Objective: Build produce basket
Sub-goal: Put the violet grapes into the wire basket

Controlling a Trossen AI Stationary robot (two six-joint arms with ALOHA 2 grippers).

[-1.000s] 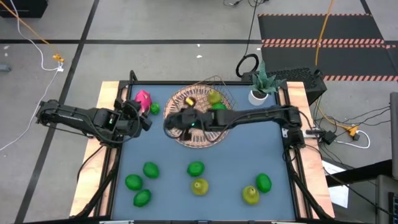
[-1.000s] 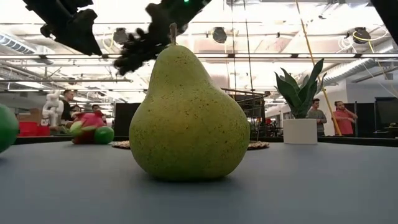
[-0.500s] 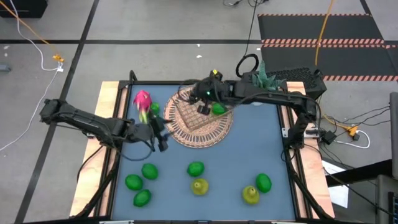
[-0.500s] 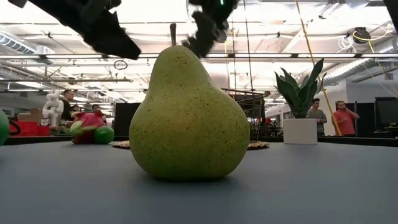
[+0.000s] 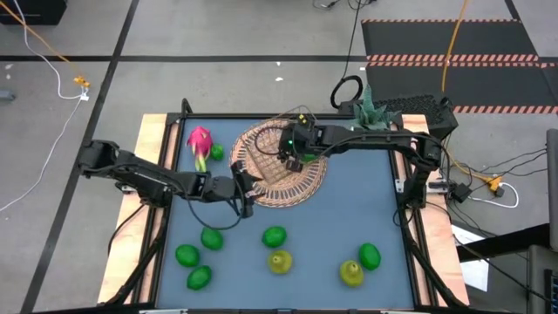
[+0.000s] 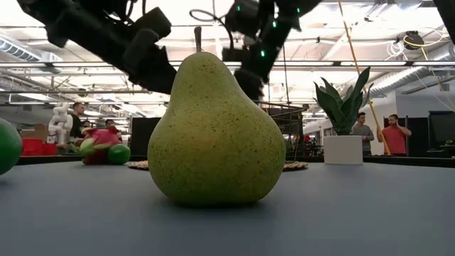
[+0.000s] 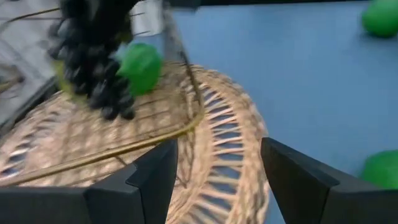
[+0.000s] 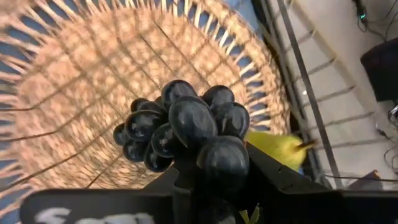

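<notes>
The right tool (image 8: 211, 180) was clamped on a dark grape bunch (image 8: 180, 127), which hung over the wire basket (image 7: 93, 134). The basket sat on a round woven mat (image 5: 301, 179). Inside it, just beside the grapes, lay a lime (image 7: 142, 65) and a pear (image 8: 273, 148). The left tool (image 7: 214, 180) had its fingers apart with nothing between them, close to the near rim of the basket and mat. A dragon fruit (image 5: 200, 144), more limes and two pears lay on the blue bench (image 5: 384, 209), well apart from the right tool.
</notes>
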